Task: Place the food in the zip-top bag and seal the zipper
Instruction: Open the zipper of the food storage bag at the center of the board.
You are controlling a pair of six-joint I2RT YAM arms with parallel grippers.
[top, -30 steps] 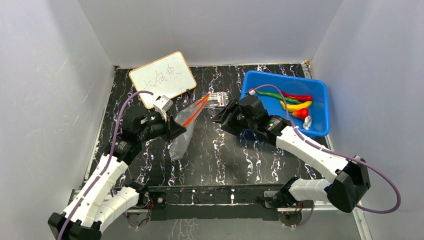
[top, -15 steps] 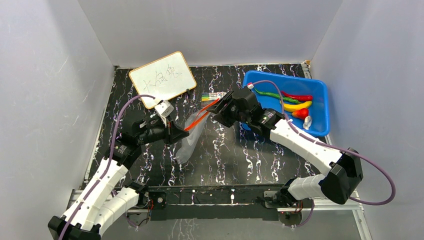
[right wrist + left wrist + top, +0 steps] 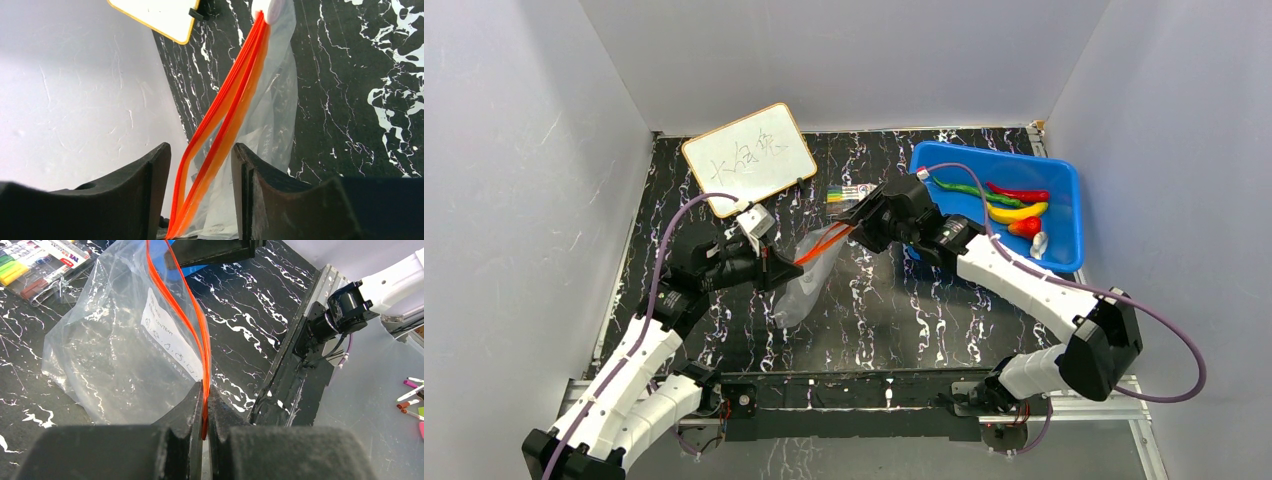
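The bag (image 3: 807, 288) hangs empty just left of the blue tub (image 3: 1064, 172), its zipper (image 3: 822, 243) unsealed with the two strips parted. The left gripper (image 3: 205, 405) is clamped on the zipper's end farther from the tub, while the right gripper (image 3: 200, 150) stands with jaws apart around the nearer end. All the food (image 3: 1014, 211) lies in the tub, so I judge that filling and sealing both remain.

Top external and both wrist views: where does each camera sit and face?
Top external: above and behind, looking down on the black marbled table; left arm and right arm show.
Left wrist: behind the left gripper, shut on the orange-red zipper of the clear plastic bag.
Right wrist: behind the open right gripper, straddling that zipper.
All share the bag.
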